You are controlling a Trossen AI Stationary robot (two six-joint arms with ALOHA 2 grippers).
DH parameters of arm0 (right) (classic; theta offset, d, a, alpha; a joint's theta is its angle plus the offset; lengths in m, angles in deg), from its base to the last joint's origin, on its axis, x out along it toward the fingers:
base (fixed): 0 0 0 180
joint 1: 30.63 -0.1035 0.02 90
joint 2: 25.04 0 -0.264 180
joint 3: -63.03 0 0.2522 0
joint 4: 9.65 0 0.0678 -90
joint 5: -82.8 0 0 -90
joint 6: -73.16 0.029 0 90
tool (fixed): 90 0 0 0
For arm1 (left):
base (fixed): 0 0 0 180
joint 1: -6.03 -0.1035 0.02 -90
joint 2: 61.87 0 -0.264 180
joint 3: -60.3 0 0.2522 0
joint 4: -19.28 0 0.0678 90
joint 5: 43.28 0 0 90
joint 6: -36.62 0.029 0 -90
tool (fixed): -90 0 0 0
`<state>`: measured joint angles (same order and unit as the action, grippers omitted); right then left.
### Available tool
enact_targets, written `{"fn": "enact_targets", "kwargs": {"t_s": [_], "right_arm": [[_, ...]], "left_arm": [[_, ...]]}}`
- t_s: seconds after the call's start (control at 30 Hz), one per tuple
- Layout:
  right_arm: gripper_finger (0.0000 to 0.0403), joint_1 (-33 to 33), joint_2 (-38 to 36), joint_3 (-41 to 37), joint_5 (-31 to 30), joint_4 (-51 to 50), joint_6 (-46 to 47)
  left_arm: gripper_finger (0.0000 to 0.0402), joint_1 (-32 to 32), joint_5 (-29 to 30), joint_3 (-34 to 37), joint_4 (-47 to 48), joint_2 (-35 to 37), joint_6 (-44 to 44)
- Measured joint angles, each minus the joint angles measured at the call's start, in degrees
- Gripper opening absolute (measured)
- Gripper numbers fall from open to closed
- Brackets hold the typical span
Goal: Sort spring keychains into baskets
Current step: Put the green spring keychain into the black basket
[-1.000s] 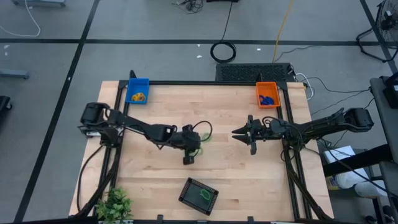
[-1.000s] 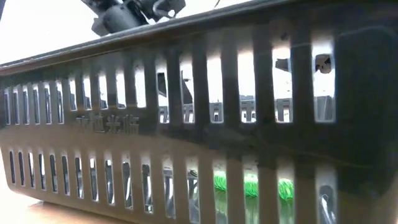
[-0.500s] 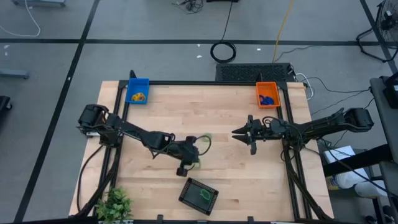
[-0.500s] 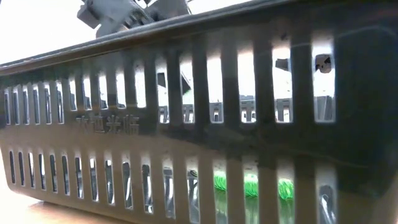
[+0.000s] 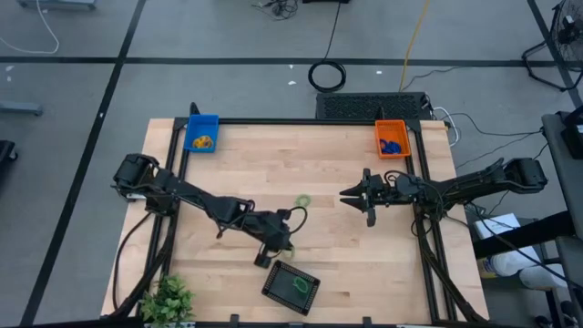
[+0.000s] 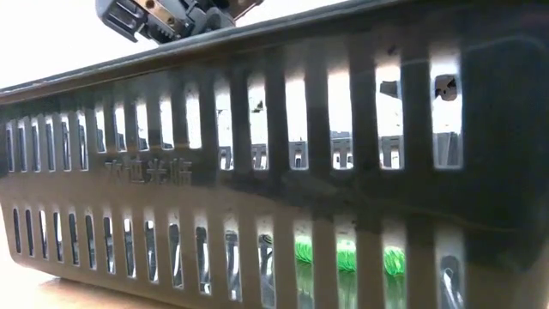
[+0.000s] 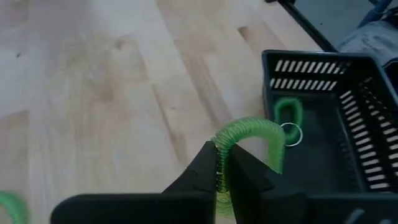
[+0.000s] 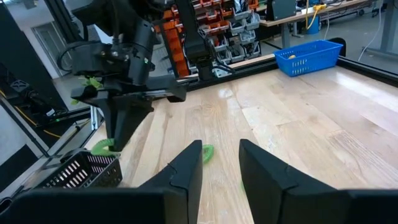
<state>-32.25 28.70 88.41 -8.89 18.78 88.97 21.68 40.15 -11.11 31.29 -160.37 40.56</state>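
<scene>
My left gripper (image 5: pixel 273 248) is shut on a green spring keychain (image 7: pixel 249 134) and hovers just short of the black basket (image 5: pixel 291 284), which holds another green keychain (image 7: pixel 287 114). A third green keychain (image 5: pixel 302 200) lies flat on the table between the arms. My right gripper (image 5: pixel 351 194) waits open to the right of centre, with that loose keychain (image 8: pixel 207 151) ahead of its fingers. The blue basket (image 5: pixel 201 132) holds a yellow keychain; the orange basket (image 5: pixel 393 138) holds a blue one. My left gripper pinches the green keychain's coil at one end (image 7: pixel 221 163) between its two fingers. The rest of the coil arches forward past the fingertips, lifted clear of the table, and its free end (image 7: pixel 275 155) droops toward the black basket's near wall.
A green plant (image 5: pixel 168 299) stands at the table's near left corner. The black basket's slotted wall (image 6: pixel 274 172) fills the low view, with green coil (image 6: pixel 343 253) showing through its slots. Bare wood lies between the black basket and the two far baskets.
My left gripper has moved from the table's middle toward the near edge and the black basket, carrying the green keychain lifted clear. The other green keychain has stayed on the table where the gripper left.
</scene>
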Motion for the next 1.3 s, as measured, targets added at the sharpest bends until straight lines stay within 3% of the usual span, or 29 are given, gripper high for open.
{"fn": "enact_targets", "kwargs": {"t_s": [0.2,0.73,1.13,1.3], "right_arm": [[0.0091,0.01,0.00,0.00,-0.02,0.01,0.01],[0.0091,0.02,0.00,-0.02,-0.02,-0.01,0.01],[0.0091,0.02,0.00,-0.02,-0.04,-0.01,0.01],[0.0091,0.00,-0.02,-0.04,-0.04,0.07,0.01]], "left_arm": [[0.0020,1.38,-3.97,-1.68,-0.52,0.01,-0.20],[0.0027,9.52,-3.93,-8.04,4.97,0.09,4.60],[0.0026,9.40,-3.48,-8.04,5.94,-0.87,5.62],[0.0020,8.29,-6.12,-8.03,4.56,-3.73,5.04]]}}
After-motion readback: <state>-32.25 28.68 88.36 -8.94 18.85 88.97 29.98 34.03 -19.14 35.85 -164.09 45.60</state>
